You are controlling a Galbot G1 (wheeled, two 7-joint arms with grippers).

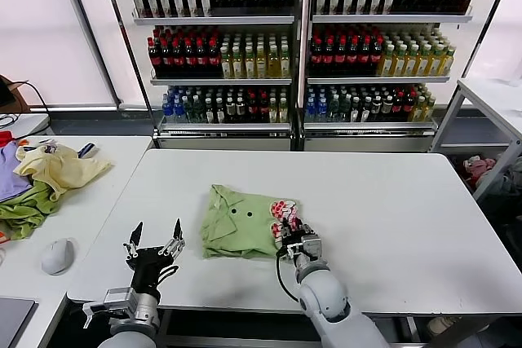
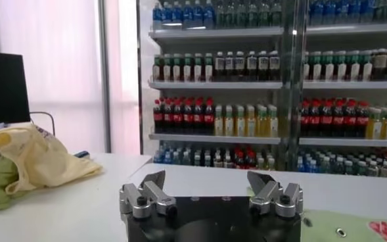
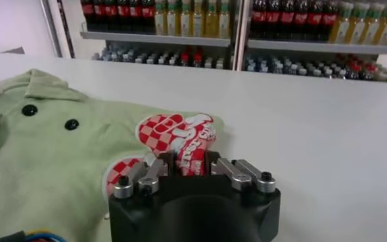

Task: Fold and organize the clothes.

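Note:
The light green shirt [image 1: 241, 222] lies folded on the white table [image 1: 391, 201] near its front edge, collar at the far left, two dark buttons showing, red-and-white print at its right end. My right gripper [image 1: 295, 235] is closing on the shirt's near right edge; in the right wrist view the printed cloth [image 3: 183, 141] is between the fingers [image 3: 155, 172]. My left gripper [image 1: 153, 238] is open and empty, held over the table's front left corner, left of the shirt. In the left wrist view its fingertips [image 2: 156, 179] stand wide apart, and the shirt's edge [image 2: 351, 227] shows.
A side table [image 1: 90, 218] on the left holds a pale yellow garment [image 1: 61, 169], a darker green cloth [image 1: 24, 209], a purple cloth and a white mouse [image 1: 57, 256]. Shelves of bottles [image 1: 302, 38] stand behind. Another table [image 1: 493, 99] is at the far right.

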